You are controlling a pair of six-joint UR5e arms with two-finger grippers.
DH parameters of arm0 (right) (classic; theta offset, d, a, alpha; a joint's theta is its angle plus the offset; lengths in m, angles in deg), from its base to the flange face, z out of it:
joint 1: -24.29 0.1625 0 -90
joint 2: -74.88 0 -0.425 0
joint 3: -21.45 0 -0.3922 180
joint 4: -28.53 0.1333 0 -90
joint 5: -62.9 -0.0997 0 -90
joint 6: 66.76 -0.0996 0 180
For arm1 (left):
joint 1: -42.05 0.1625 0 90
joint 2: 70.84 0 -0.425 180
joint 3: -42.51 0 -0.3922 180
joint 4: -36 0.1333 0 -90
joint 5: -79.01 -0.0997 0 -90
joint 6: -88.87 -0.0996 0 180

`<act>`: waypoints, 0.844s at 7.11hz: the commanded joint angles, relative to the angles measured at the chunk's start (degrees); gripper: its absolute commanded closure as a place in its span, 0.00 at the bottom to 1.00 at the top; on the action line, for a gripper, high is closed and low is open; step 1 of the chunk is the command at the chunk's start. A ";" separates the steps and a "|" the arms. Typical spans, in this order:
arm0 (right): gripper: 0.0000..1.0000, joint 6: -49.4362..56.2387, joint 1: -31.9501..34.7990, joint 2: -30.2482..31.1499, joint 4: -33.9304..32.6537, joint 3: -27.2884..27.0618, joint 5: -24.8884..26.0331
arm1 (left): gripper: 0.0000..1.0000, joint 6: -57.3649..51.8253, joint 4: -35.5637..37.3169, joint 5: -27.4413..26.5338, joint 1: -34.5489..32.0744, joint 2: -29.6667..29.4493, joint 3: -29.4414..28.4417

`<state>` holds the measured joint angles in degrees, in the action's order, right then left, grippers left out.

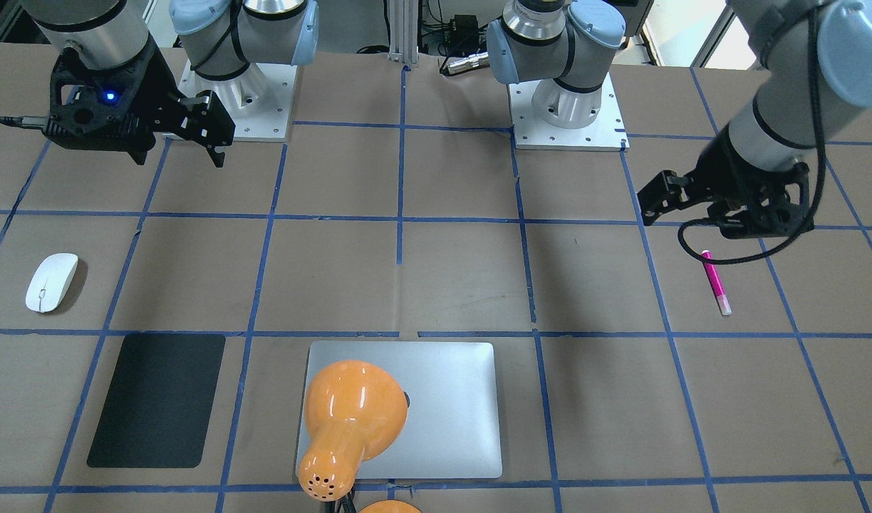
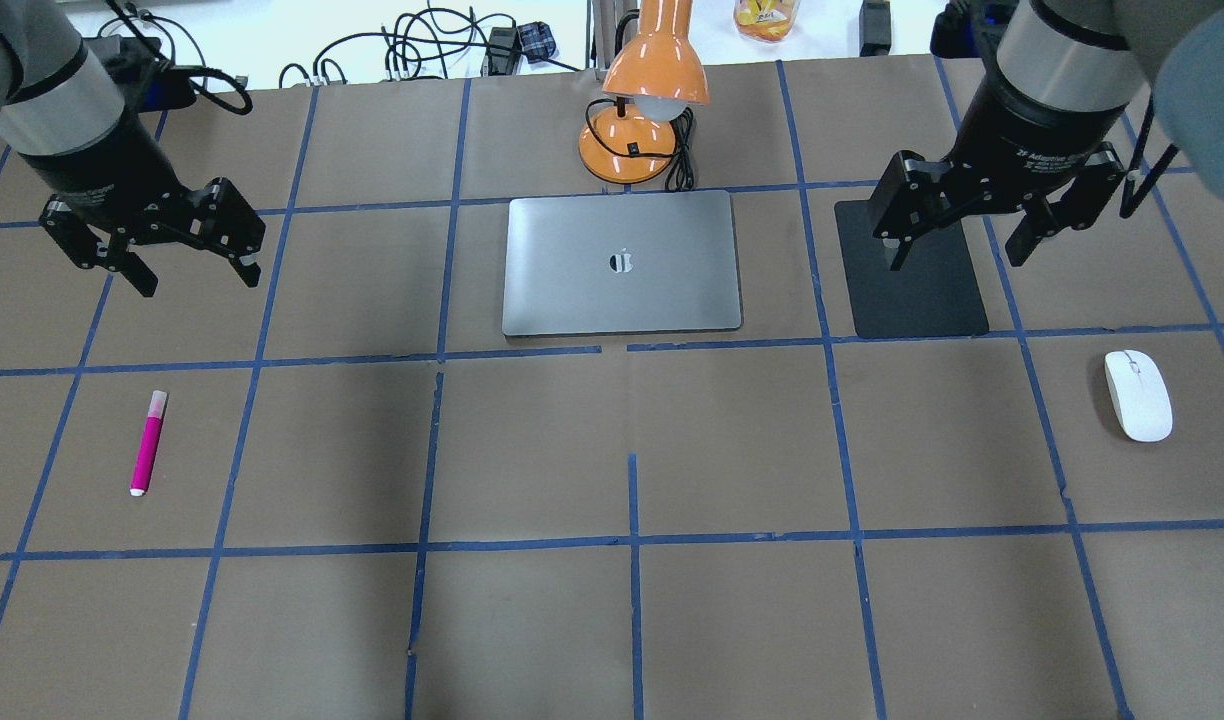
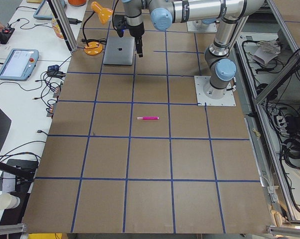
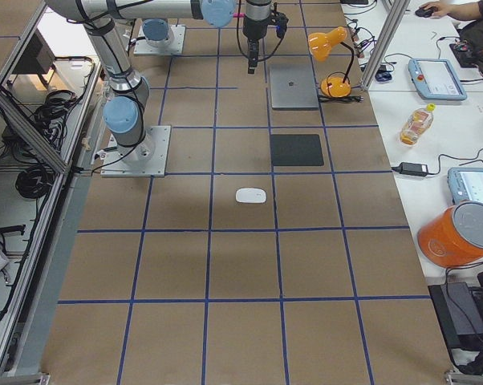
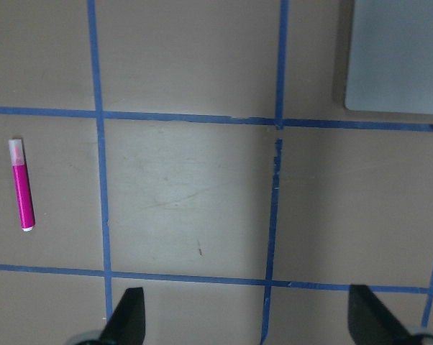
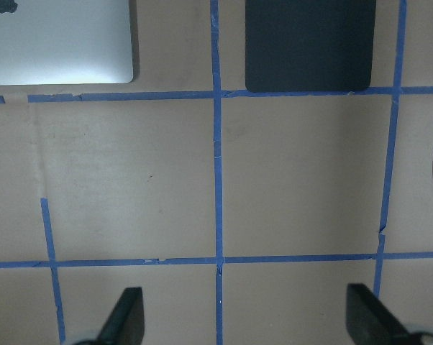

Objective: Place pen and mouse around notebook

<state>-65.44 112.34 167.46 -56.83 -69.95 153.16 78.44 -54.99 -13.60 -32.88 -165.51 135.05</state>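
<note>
The silver-grey notebook [image 2: 622,262] lies shut at the far middle of the table. A pink pen [image 2: 148,443] with a pale cap lies on the left side, nearer the robot than my left gripper [image 2: 197,280]. That gripper hangs open and empty above the table. In the left wrist view the pen [image 5: 21,185] is at the left and a notebook corner [image 5: 400,57] at the top right. The white mouse [image 2: 1138,394] rests at the right. My right gripper [image 2: 955,258] hovers open and empty over bare table, nearer the robot than the black mat and left of the mouse.
A matte black mat [image 2: 912,300] lies just right of the notebook. An orange desk lamp [image 2: 642,110] stands behind the notebook with its head over the far edge. Blue tape lines grid the brown table. Cables lie past the far edge.
</note>
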 commanded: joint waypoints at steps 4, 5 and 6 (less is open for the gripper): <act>0.00 1.57 -3.65 -0.64 -0.68 -0.09 0.17 | 0.00 -5.28 9.52 -0.47 4.26 -2.52 7.12; 0.00 4.19 -8.38 -0.99 -1.21 -0.18 0.00 | 0.00 -9.22 10.48 -0.38 7.31 -4.01 8.52; 0.00 7.44 -13.04 -3.17 -1.65 -0.52 -0.09 | 0.00 -14.31 16.75 -0.38 10.82 -5.59 11.66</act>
<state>-61.48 104.82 166.12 -57.87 -70.17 153.18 69.66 -43.30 -14.00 -25.83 -169.27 143.77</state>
